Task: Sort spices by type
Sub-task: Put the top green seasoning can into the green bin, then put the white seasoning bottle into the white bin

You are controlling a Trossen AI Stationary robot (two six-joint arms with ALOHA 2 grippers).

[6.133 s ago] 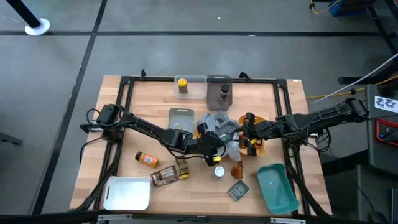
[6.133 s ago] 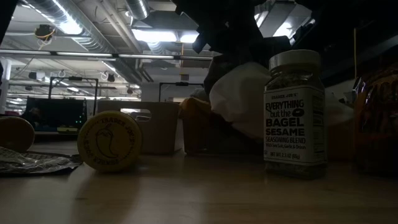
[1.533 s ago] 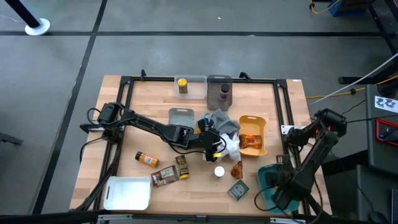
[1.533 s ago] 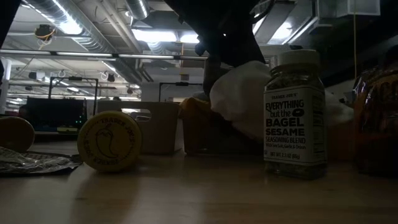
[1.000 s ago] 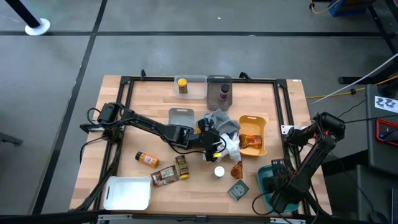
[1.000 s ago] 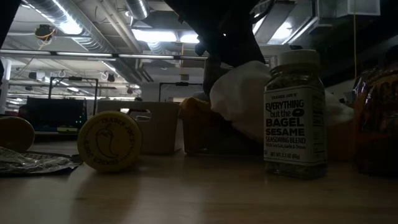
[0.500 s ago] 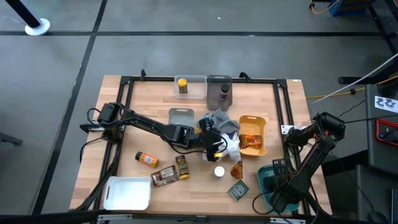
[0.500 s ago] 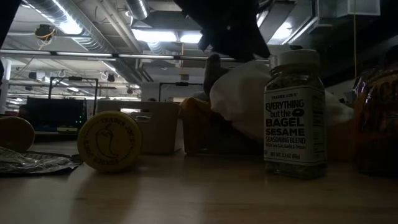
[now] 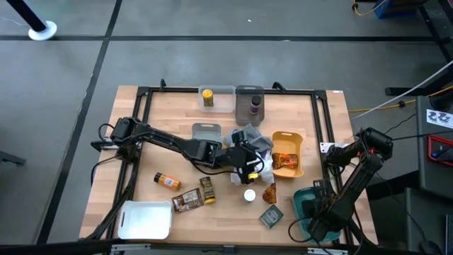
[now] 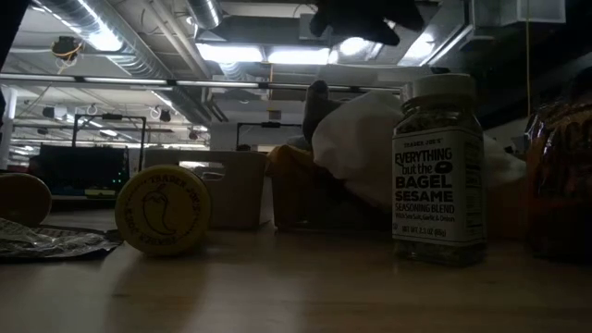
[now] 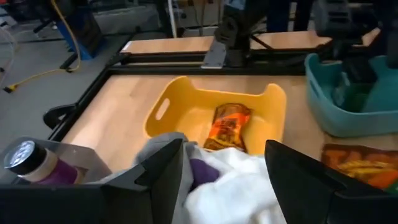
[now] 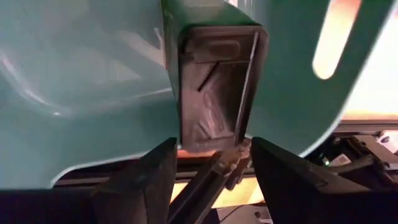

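My left gripper (image 9: 249, 160) hangs open above the heap of grey and white cloths (image 9: 253, 145) at the table's middle. Its wrist view (image 11: 224, 150) shows white cloth (image 11: 242, 186) and a purple bit (image 11: 199, 171) below the fingers. It touches nothing. My right gripper (image 9: 316, 209) is open close over the teal tray (image 9: 320, 219), which fills its wrist view (image 12: 208, 149). A brown packet (image 11: 225, 126) lies in the yellow tray (image 9: 287, 138). A yellow jar (image 9: 207, 97) stands in the clear tray and a dark jar (image 9: 254, 106) in the grey tray.
On the near table lie an orange bottle (image 9: 168, 181), a jar (image 9: 207, 190), brown packets (image 9: 186, 202) (image 9: 270, 192), a tiny white pot (image 9: 249, 195), a dark tin (image 9: 270, 217) and a white tray (image 9: 145, 219). A seasoning jar (image 10: 437, 166) stands upright in the low view.
My left gripper has risen off the cloth heap, almost out of the low view's top, and gone a little toward the table's far right. The cloths and the jars have stayed where they were.
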